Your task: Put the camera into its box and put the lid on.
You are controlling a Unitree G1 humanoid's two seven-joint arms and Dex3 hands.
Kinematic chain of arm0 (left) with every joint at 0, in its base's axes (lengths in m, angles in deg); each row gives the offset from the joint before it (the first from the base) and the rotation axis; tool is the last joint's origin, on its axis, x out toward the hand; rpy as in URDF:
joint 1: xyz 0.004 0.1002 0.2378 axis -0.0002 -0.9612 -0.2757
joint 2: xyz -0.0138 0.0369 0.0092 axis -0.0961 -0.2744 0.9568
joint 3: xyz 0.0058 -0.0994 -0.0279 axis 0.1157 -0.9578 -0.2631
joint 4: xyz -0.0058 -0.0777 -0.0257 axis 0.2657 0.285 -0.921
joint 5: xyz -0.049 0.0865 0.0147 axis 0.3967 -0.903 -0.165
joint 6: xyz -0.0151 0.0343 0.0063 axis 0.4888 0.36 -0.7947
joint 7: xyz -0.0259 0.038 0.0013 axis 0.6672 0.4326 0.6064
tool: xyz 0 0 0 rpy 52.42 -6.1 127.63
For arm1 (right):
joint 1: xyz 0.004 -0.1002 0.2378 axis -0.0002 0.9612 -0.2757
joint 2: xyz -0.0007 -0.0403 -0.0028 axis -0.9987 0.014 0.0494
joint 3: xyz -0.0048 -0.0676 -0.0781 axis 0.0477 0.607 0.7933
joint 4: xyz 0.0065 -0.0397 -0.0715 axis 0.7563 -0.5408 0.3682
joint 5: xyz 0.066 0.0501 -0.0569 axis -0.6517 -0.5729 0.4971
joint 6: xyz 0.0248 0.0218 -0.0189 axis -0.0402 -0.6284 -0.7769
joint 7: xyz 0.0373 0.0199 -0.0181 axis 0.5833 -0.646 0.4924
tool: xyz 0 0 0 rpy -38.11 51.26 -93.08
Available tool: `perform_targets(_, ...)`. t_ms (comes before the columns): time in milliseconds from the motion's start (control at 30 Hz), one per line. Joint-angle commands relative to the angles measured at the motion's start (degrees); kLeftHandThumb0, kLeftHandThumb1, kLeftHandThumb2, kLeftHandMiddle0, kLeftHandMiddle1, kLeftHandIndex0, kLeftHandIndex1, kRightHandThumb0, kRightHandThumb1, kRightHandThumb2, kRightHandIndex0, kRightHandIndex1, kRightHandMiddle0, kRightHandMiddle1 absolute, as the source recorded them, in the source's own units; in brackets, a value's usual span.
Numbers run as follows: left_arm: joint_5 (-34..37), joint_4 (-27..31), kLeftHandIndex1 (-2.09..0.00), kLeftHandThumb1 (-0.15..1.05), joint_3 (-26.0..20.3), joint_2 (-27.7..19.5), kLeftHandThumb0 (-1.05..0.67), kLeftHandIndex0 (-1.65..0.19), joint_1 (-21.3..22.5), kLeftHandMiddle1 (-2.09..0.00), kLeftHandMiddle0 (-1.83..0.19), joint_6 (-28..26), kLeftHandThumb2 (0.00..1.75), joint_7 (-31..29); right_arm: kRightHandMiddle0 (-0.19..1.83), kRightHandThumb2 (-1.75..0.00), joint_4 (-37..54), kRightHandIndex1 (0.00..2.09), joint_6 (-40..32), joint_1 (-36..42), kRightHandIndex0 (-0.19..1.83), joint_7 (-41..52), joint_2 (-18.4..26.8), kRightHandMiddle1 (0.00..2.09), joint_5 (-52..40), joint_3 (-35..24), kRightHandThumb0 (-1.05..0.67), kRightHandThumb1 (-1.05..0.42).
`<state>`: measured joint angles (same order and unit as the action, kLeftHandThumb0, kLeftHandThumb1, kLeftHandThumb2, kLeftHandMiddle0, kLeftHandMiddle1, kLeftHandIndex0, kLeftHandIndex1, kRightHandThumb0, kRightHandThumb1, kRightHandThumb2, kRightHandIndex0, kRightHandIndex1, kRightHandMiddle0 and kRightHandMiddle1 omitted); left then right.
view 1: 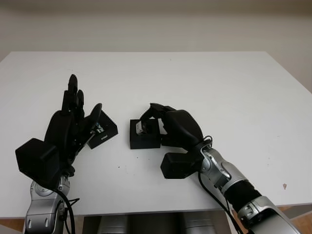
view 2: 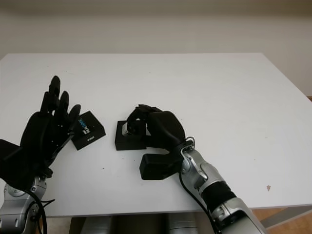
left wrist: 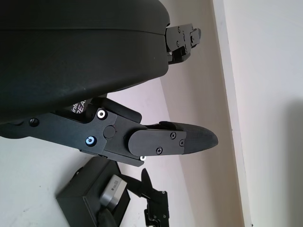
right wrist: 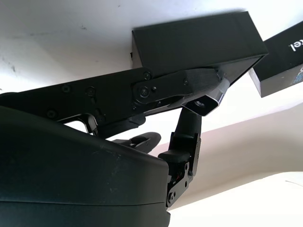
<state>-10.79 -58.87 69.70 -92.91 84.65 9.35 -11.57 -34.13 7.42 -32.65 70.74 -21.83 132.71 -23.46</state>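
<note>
right hand (view 1: 163, 122) pinches our camera (view 1: 142, 127) directly over the box (view 1: 144, 135), table centre | lid (view 1: 101, 131) lies at nine o'clock from the box, just beside our open, raised left hand (view 1: 73, 124) | left is nearer the lid

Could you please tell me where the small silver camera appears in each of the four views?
Left eye view: camera, centre, over the open box, in the right hand.
Right eye view: camera, left of centre.
Left wrist view, low.
Right wrist view, between fingers.
Shared landmark: the box.
</note>
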Motion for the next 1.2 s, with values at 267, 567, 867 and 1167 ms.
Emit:
perform_targets(267, 0.4, 0.7, -0.05, 1.05, 0.0, 0.7, -0.58, 0.18, 0.2, -0.05, 0.15, 0.1, 0.37, 0.1, 0.39, -0.12, -1.1, 0.17, 2.4, -1.4, 0.56, -6.5, 1.9, 1.48, 2.5, 1.6, -0.48, -1.05)
perform_targets(567, -0.3, 0.0, -0.05, 1.05, 0.3, 0.4, -0.56, 0.18, 1.0, -0.05, 0.16, 0.6, 0.38, -0.3, 0.41, -0.07, -3.3, 0.20, 6.7, -3.2, 0.55, -11.9, 2.0, 1.55, 1.2, 0.5, -0.48, -1.05)
perform_targets(867, -0.1, -0.2, -0.04, 1.05, 0.7, 0.7, -0.56, 0.19, 1.3, -0.05, 0.17, 0.2, 0.38, -0.3, 0.36, -0.07, -3.9, 0.23, 9.6, -3.6, 0.50, -13.9, 1.6, 1.51, -1.1, -1.0, -0.48, -1.05)
perform_targets(1167, 0.2, -0.3, -0.03, 1.05, 0.8, 1.2, -0.58, 0.19, 0.5, -0.05, 0.18, 0.8, 0.39, -0.1, 0.40, -0.06, -1.8, 0.33, 8.8, -3.3, 0.45, -10.2, 0.9, 1.52, -4.0, -2.5, -0.48, -1.04)
